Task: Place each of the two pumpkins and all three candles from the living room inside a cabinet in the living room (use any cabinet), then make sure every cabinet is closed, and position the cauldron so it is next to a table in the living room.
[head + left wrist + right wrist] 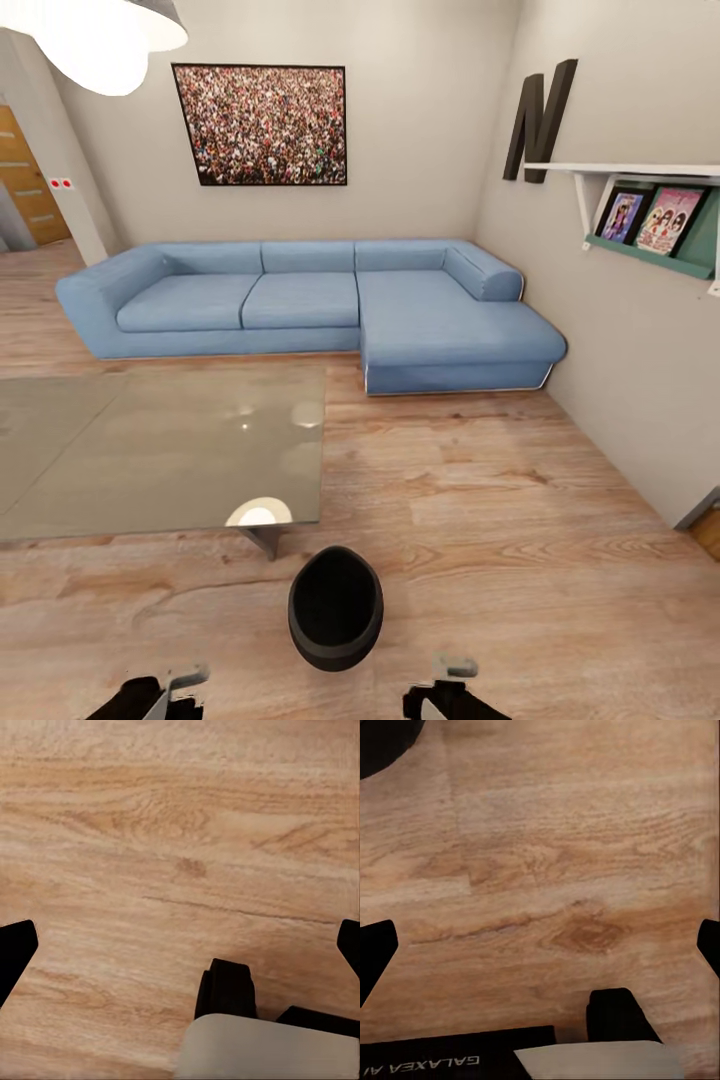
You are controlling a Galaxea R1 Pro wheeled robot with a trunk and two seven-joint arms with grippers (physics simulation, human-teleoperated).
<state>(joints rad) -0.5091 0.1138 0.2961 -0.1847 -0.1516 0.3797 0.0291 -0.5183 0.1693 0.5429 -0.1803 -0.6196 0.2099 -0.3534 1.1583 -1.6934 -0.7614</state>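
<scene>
The black cauldron (336,608) sits on the wood floor (520,520) just off the near corner of the glass coffee table (150,450), close beside it but not touching, squarely between the robot's two arms. The left end effector (180,690) and the right end effector (450,690) hang low on either side of it; in both wrist views the dark fingertips (15,949) stand far apart at the picture edges with only bare floorboards between them, so both are wide open and empty. The right wrist camera catches a dark curve of the cauldron's (386,742) side in one corner. No pumpkins, candles or cabinet show from here, only the blue sectional sofa (310,300) against the far wall. The risk I see is a nudge: if the base rolls or turns forward carelessly, an arm or the body could knock the pot into the tabletop's metal leg (265,540), or shove it away from the table and undo its placement.
</scene>
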